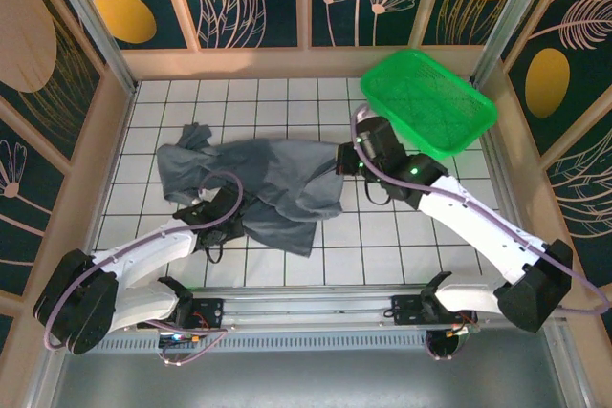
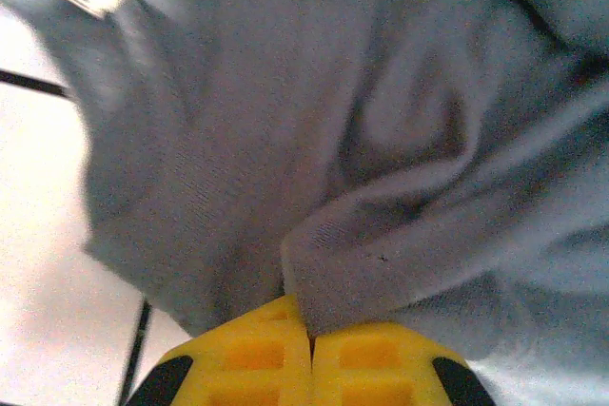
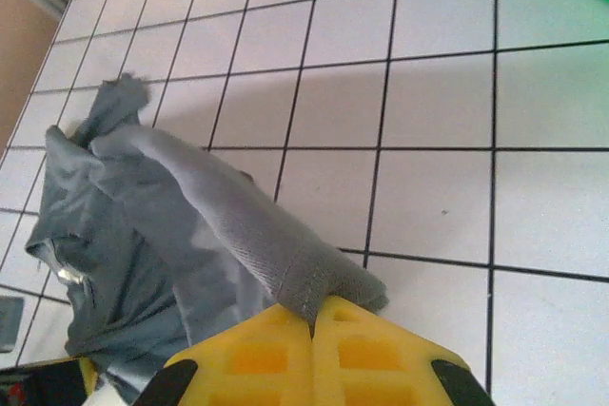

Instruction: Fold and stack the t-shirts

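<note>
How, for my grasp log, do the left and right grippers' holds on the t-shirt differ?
The left gripper pinches a fold within the t-shirt; the right gripper pinches a hemmed edge at its end. The left has cloth on both sides; the right has bare tiles beside it. Both are shut on it.

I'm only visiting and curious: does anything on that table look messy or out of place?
Yes. The t-shirt lies bunched and twisted across the tiles instead of flat, pinched by the left gripper and the right gripper. The green basket sits askew at the far right corner.
</note>
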